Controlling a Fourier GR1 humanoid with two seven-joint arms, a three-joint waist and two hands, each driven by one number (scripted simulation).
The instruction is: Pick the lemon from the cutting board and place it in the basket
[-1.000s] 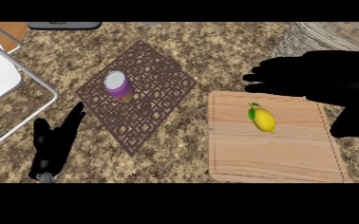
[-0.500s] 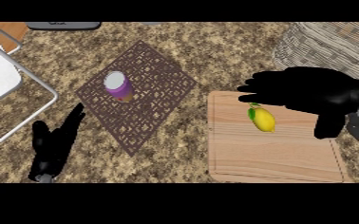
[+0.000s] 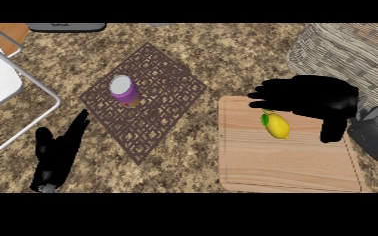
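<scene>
**Right hand poised above the lemon**

Head view: the lemon (image 3: 277, 126) lies on the far part of the cutting board (image 3: 288, 165), at the right of the counter (image 3: 221, 55), with a small green leaf at its far end. The right hand (image 3: 314, 99) hangs over the board's far edge, palm down, fingers spread and pointing left, thumb hanging toward the near side just right of the lemon. It holds nothing; whether it touches the fruit cannot be told, as the hand hides the lemon's far tip. The basket (image 3: 336, 50), woven and pale, stands at the far right, close behind the hand. The left hand (image 3: 57, 150) rests open at the near left, fingers straight. A dark mat (image 3: 159, 110) left of the board bears a purple cup (image 3: 125, 91) with a white top.

The lemon is likely light, stiff and smooth-skinned, and being oval it may roll or slip out of a pinch at its ends. Taking it across its thick middle, fingers on one long side and thumb on the other, looks the safest hold.
</scene>
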